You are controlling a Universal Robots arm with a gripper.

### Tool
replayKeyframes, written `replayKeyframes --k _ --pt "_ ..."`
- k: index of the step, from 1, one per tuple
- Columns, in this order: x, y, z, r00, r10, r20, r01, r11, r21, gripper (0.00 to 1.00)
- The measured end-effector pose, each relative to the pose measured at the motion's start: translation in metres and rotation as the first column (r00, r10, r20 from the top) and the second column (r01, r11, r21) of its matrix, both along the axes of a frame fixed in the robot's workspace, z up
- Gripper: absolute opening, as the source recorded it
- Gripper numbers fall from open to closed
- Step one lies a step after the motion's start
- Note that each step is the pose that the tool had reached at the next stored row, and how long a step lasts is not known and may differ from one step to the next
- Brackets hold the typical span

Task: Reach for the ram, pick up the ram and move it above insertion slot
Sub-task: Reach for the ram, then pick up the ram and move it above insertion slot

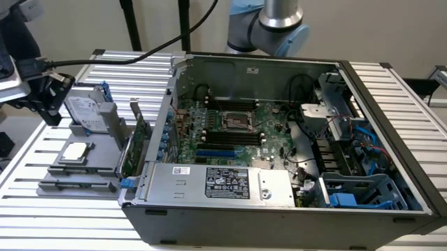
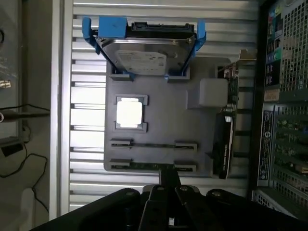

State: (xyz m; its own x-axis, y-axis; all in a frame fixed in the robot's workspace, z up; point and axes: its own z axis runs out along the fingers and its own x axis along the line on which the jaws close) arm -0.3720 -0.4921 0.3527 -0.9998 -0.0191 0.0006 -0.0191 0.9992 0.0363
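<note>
Slatted metal tabletop (image 2: 86, 62) carries a gray tray (image 2: 163, 127); the ram (image 2: 149, 166) sits in the tray's slot nearest the jaws, which are shut and empty. A skewed approach could knock it crooked.

Room above ram (image 2: 144, 166) open; expansion card (image 2: 224, 144) stands close alongside; hard drive (image 2: 144, 57) upright farther along tray (image 2: 163, 120).
</note>
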Motion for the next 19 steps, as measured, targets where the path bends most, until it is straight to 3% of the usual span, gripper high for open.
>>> replayKeyframes --k 4,6,9,10,19 --pt "0.0 -0.0154 -0.0023 1.0 0.0 0.0001 0.0 1.0 -0.0039 0.11" --pt "0.0 -0.018 -0.0031 1.0 0.0 0.0001 0.0 0.9999 -0.0146 0.11" --pt "0.0 -0.0181 -0.0044 1.0 0.0 0.0002 0.0 0.9992 -0.0407 0.11" --pt "0.0 -0.0181 -0.0046 1.0 0.0 0.0002 0.0 0.999 -0.0458 0.11" --pt "0.0 -0.0181 -0.0046 1.0 0.0 0.0001 0.0 0.9989 -0.0467 0.11"
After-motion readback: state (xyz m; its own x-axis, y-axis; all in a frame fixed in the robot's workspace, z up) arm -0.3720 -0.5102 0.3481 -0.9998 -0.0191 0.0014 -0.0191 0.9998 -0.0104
